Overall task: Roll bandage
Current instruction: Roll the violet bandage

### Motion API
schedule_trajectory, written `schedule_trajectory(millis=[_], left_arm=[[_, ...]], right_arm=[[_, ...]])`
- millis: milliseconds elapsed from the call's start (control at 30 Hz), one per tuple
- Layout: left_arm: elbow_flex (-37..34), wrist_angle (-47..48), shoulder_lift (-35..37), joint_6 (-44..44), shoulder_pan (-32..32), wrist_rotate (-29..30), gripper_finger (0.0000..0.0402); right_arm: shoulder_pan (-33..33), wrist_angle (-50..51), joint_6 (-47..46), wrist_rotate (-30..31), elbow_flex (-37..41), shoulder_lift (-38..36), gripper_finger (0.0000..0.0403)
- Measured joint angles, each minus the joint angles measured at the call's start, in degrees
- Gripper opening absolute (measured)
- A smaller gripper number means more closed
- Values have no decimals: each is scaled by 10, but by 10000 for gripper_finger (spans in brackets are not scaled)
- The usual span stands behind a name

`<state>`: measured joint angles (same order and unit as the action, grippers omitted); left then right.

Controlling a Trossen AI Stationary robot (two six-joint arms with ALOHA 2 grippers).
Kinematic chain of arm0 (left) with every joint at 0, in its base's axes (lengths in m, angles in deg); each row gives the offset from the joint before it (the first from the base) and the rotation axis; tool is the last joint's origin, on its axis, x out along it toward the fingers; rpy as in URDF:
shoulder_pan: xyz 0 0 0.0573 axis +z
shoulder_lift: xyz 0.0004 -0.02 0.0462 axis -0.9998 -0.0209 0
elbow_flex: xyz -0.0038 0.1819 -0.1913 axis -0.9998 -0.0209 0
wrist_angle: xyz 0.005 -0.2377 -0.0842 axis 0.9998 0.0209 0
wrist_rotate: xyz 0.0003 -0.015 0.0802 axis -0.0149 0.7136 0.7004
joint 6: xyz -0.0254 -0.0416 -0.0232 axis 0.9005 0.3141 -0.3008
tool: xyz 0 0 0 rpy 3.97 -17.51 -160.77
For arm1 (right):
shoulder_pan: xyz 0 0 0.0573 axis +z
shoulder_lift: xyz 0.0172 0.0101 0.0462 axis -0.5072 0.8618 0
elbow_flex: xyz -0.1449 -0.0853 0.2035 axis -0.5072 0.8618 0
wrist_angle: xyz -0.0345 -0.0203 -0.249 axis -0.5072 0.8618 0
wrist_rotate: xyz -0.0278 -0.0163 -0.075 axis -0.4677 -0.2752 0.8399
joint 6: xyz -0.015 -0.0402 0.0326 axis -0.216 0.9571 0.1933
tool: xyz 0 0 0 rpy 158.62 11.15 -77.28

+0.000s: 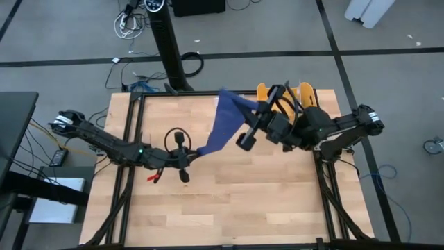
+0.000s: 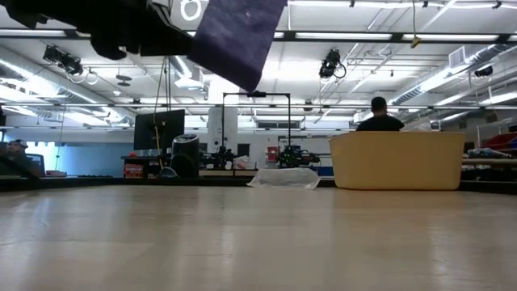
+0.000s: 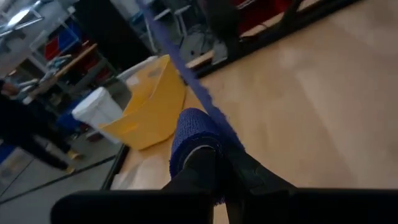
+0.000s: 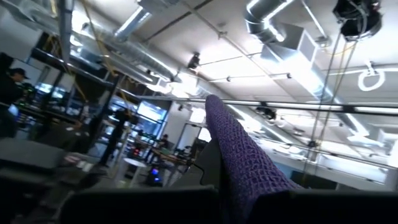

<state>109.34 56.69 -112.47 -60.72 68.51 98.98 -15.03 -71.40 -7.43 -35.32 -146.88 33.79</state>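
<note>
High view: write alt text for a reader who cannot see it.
Seen from above, a dark-blue bandage stretches over a wooden table between two robot arms: the left gripper pinches one end, the right gripper the other. A yellow tub stands behind the right arm.

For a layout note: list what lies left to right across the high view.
Left pincer, shut on the bandage's lower end → bandage, stretched between the arms → right pincer, shut on its upper part → yellow tub.
</note>
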Motion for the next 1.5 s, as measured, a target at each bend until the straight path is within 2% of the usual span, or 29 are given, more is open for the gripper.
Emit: schedule_trajectory(millis=[300, 600, 733, 900, 1100, 1233, 1500], left_arm=[[3, -72, 0, 2, -79, -1, 15], [60, -72, -1, 2, -141, -3, 15], [78, -73, -7, 11, -154, -12, 15], [99, -73, -21, 37, -155, -37, 15], [125, -74, -37, 42, -155, -38, 15], [138, -72, -38, 52, -155, -32, 15], [158, -73, -38, 76, -155, -26, 15]], right_arm=[[-81, 54, -26, -62, 0, 0, 0], [-167, 154, -127, -91, 0, 0, 0], [-198, 206, -175, -136, 0, 1, 6], [-219, 245, -214, -155, 1, 11, 36], [-220, 287, -238, -154, 1, 20, 105], [-219, 315, -243, -118, 1, 16, 144], [-229, 343, -256, -109, 0, 8, 150]])
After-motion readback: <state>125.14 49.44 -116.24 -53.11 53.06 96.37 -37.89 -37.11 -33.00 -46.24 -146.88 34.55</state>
